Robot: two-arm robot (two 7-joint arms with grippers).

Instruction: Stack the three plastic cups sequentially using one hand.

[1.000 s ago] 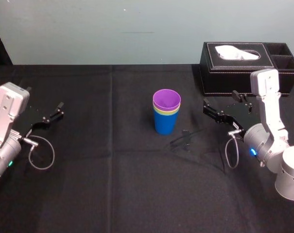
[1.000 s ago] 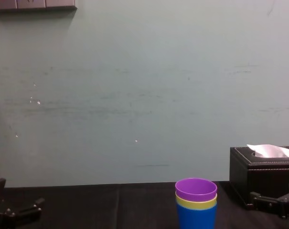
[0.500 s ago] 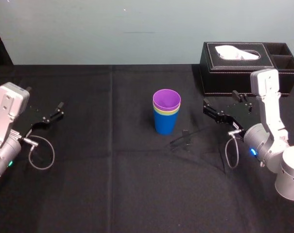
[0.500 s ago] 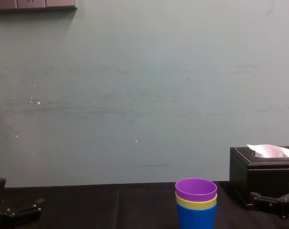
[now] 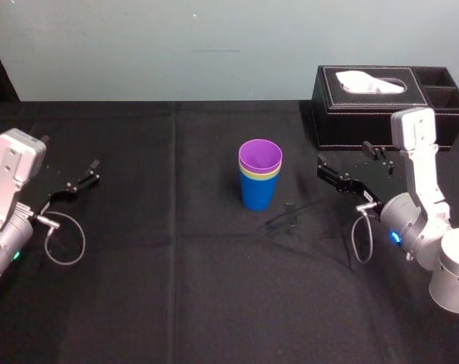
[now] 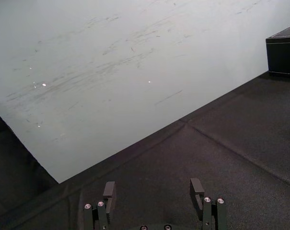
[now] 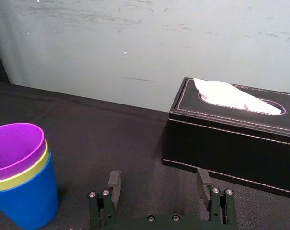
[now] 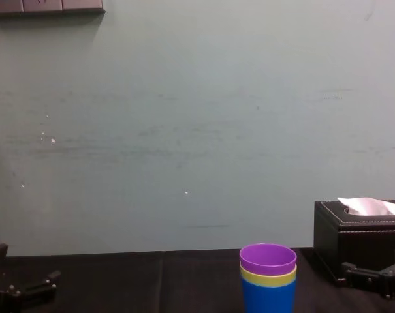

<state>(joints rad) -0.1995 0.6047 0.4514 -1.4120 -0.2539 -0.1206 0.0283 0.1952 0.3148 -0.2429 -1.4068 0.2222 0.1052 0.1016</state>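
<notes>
The three plastic cups stand nested upright in one stack (image 5: 259, 182) at the middle of the black table: the blue cup (image 5: 257, 197) at the bottom, the yellow-green cup's rim (image 5: 259, 176) showing above it, and the purple cup (image 5: 260, 156) on top. The chest view shows the stack (image 8: 268, 280) at its lower edge. My right gripper (image 5: 343, 155), the hand, hovers open and empty to the right of the stack, apart from it; its wrist view shows spread fingers (image 7: 114, 179) and the stack (image 7: 21, 177). My left gripper (image 5: 70, 152) rests open at the far left.
A black tissue box (image 5: 381, 102) with a white tissue stands at the back right, just behind the right gripper. A black cloth (image 5: 176, 288) covers the table, and a pale wall runs behind it.
</notes>
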